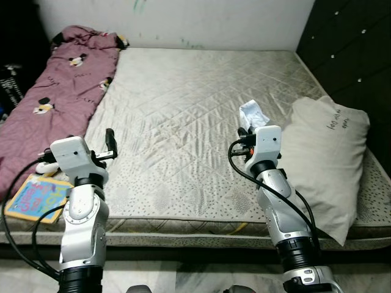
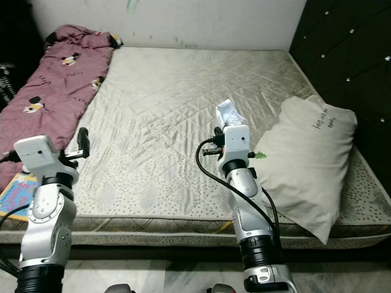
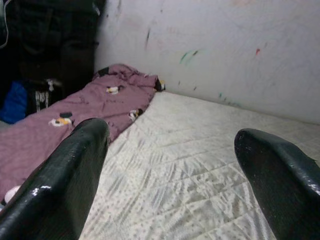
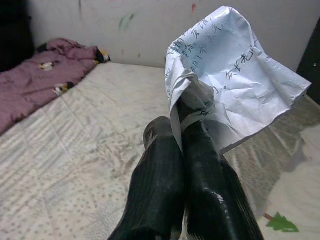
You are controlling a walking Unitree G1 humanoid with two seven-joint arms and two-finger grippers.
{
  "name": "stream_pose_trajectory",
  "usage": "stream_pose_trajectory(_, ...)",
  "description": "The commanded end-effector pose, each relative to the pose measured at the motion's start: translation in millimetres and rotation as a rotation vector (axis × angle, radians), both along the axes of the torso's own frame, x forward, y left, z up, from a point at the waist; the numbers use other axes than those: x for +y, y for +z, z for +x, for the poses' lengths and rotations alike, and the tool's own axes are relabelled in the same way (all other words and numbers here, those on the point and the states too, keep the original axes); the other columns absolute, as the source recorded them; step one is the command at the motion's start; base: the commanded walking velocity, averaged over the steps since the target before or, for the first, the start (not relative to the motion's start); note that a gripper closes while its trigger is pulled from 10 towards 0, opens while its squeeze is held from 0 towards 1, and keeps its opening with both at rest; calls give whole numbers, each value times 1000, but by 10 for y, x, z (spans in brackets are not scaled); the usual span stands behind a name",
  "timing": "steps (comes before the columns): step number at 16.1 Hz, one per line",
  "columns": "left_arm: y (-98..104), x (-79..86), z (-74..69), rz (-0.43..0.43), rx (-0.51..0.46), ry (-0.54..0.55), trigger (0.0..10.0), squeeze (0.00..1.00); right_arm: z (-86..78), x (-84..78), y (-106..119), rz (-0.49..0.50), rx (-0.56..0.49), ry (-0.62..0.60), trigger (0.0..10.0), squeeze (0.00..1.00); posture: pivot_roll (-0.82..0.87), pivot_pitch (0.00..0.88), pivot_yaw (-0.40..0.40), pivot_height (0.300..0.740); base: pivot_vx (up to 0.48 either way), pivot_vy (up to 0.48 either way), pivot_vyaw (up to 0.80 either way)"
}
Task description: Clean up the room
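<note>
Right wrist view shows the right end effector (image 4: 187, 120) with its two black fingers (image 4: 160, 175) pressed together on a crumpled sheet of paper (image 4: 235, 75) with printed writing, the sheet standing up from the fingertips, raised above the bare mattress (image 1: 195, 97). In the head views this paper sticks up just beyond the right wrist, close beside the pillow (image 1: 327, 152) on the right of the bed. The left end effector (image 3: 170, 145) hovers spread wide and empty over the mattress's left part, near the maroon blanket (image 1: 61, 79). A colourful book (image 1: 36, 198) lies by the bed's front left edge.
</note>
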State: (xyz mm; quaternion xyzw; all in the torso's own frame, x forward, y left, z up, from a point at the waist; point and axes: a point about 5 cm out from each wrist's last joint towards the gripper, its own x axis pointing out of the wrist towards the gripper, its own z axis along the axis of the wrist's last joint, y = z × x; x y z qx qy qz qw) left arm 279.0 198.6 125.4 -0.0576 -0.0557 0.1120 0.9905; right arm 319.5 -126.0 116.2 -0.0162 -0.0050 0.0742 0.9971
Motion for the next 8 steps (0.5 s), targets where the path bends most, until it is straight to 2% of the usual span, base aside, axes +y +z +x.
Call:
stream_pose_trajectory(1, -11, -6, -9, -13, 15, 6, 10000, 0, 12, 42, 22, 28, -1, 37, 10000, 0, 44, 0, 4, 740, 0, 0, 0)
stream_pose_trajectory(4, -57, -90, -86, 4, 31, -38, 10000, 0, -14, 51, -15, 38, 45, 26, 10000, 0, 45, 0, 16, 740, 0, 0, 0)
stream_pose_trajectory(7, -65, -157, -105, -1, 42, -68, 10000, 0, -135, 125, -86, 57, 76, 74, 10000, 0, 48, 17, 13, 740, 0, 0, 0)
stream_pose_trajectory(8, -51, -156, -94, -3, 39, -66, 10000, 0, -153, 141, -100, 57, 89, 72, 10000, 0, 49, 21, 10, 740, 0, 0, -700)
